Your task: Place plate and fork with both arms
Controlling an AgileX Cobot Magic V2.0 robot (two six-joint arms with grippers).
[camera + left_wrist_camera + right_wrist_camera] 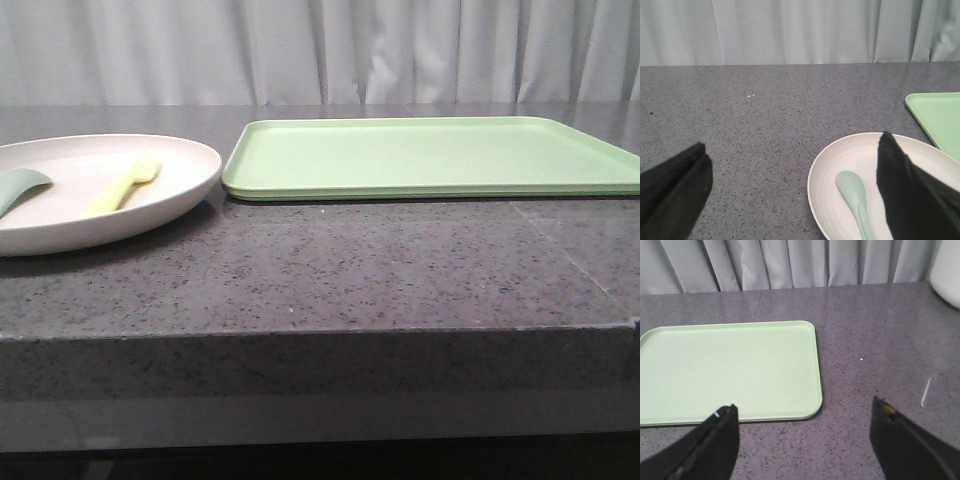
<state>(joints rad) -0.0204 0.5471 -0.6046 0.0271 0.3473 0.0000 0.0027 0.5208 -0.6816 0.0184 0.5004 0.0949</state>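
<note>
- Fingers of the left gripper (790, 192) were spread wide and empty above the speckled dark grey stone counter (380, 270), one black finger overlapping the plate's near side in its wrist view.
- Right gripper (802, 437) fingers were likewise spread, holding nothing, hovering before the flat rectangular light green tray (730, 367).
- Nothing was grasped yet; judging by this, the next move called for each arm to descend onto its item.
- Round, shallow, matte cream plate (170, 185) sat just left of the tray, carrying the small pale yellow plastic fork (122, 186) and a grey-green spoon (855, 197).
</note>
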